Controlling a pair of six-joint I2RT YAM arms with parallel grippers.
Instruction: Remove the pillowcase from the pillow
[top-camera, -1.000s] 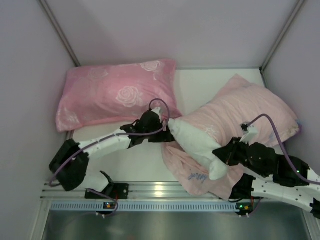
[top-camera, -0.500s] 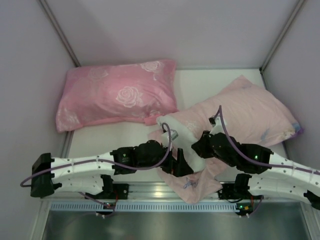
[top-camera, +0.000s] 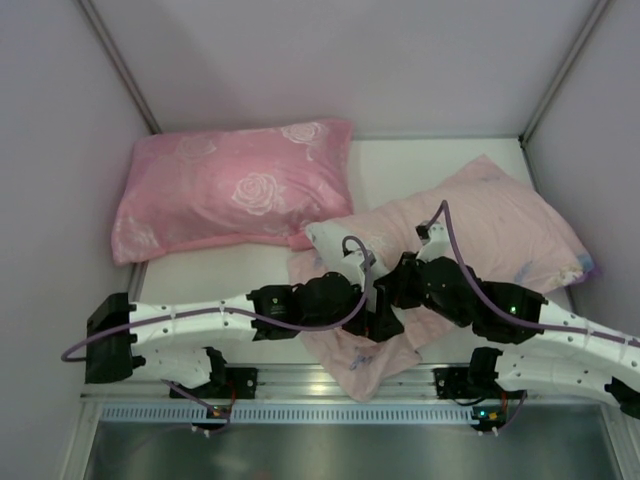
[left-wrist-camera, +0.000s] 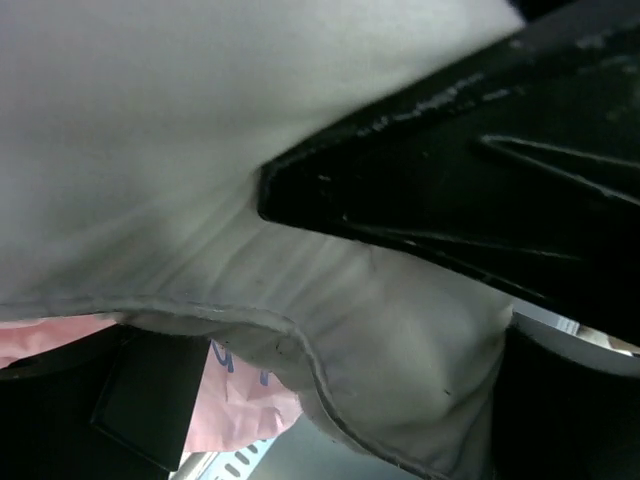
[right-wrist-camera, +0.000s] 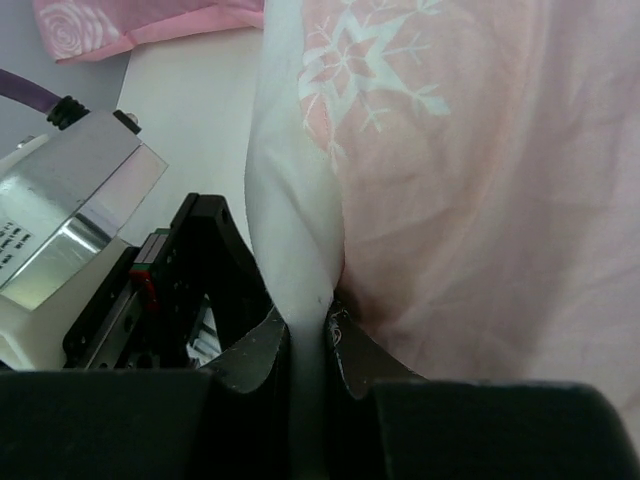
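The pillowcase (top-camera: 490, 230) lies pale pink side out at the right, a white snowflake (right-wrist-camera: 365, 70) showing through it. The white pillow (top-camera: 330, 240) sticks out of its left end. My right gripper (top-camera: 397, 288) (right-wrist-camera: 308, 335) is shut on a fold of the pillow's white fabric (right-wrist-camera: 290, 230), right beside the pillowcase edge. My left gripper (top-camera: 380, 318) (left-wrist-camera: 300, 290) is open, its jaws standing wide around a seamed corner of the pillow (left-wrist-camera: 380, 370). Under it lies a loose flap of pillowcase (left-wrist-camera: 245, 405) with blue writing.
A pink rose-patterned pillow (top-camera: 230, 190) lies at the back left. Purple walls close in the back and both sides. The metal rail (top-camera: 300, 385) with the arm bases runs along the near edge, and a pillowcase flap (top-camera: 360, 365) hangs over it.
My left gripper let go at the pillow's far end, opened wide and swung to its near corner. My right gripper pulled the pinched pillow fabric left and back.
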